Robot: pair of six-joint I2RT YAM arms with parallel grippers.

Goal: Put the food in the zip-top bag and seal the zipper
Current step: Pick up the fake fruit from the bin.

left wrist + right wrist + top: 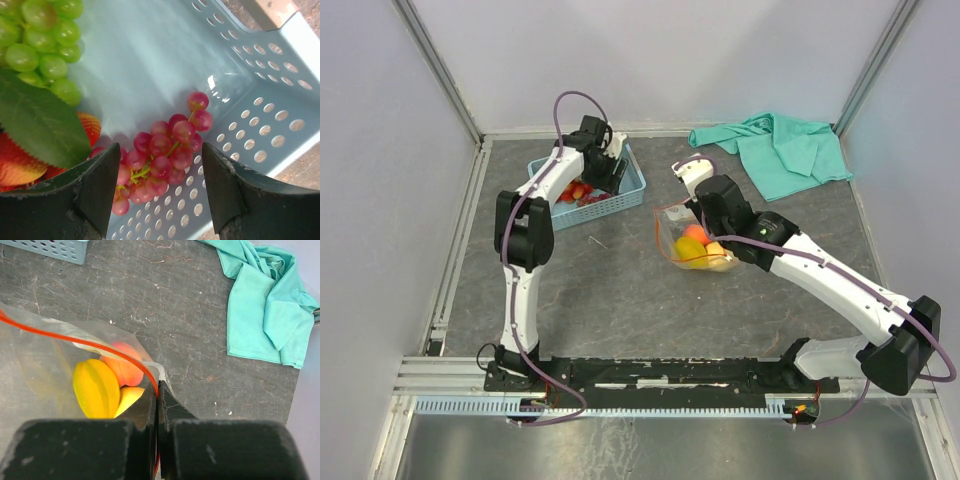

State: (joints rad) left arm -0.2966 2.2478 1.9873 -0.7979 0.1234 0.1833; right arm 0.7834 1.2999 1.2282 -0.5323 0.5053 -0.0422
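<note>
My left gripper (156, 175) is open, low inside the light blue basket (620, 200), with the red-pink grapes (165, 152) between its fingers. Green grapes (45, 40) and the red strawberry bunch with a green leaf (35, 130) lie to its left. My right gripper (158, 397) is shut on the red-orange zipper (90, 344) at the edge of the clear zip-top bag (692, 240). Inside the bag lie a ribbed yellow fruit (96, 387), an orange-pink peach (125, 365) and a yellow lemon (129, 396).
A teal cloth (782, 150) lies crumpled at the back right, also in the right wrist view (265, 305). The basket stands at the back left, next to the left arm. Grey walls and metal rails close in the table.
</note>
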